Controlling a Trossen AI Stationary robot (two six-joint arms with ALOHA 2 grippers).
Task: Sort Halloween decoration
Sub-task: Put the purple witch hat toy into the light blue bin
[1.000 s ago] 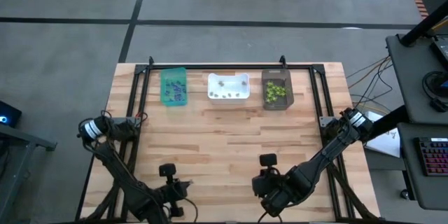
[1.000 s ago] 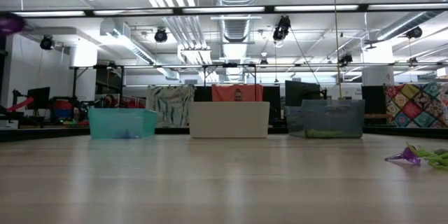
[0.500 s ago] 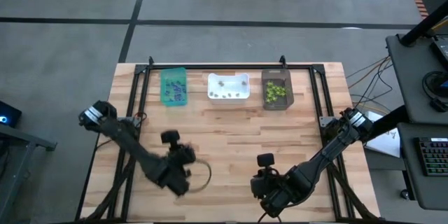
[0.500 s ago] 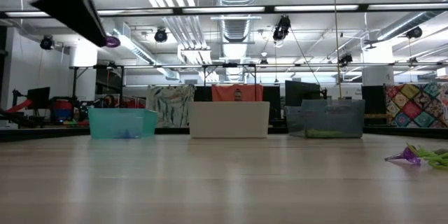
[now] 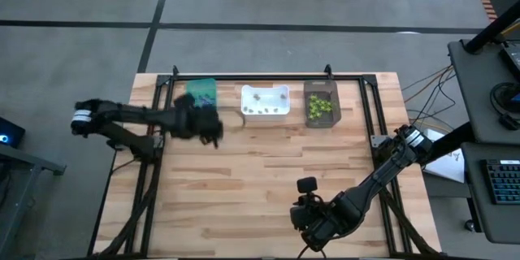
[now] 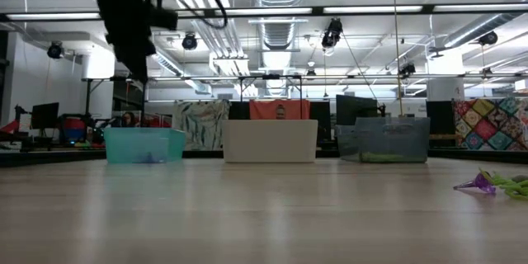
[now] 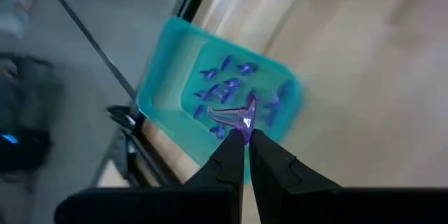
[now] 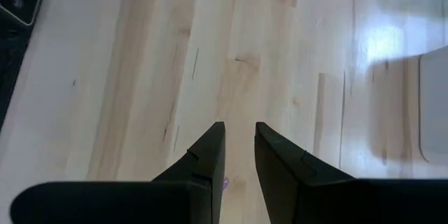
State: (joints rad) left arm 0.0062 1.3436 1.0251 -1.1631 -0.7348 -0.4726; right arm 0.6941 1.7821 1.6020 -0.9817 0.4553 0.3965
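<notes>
On the move at upper left of the high view, left gripper pinched shut on a purple trinket, still short of the teal bin of matching purple pieces, release pending.

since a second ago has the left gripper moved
Yes. The left gripper, shut on a purple trinket, has swung from the table's near edge up toward the teal bin at the far side.
</notes>
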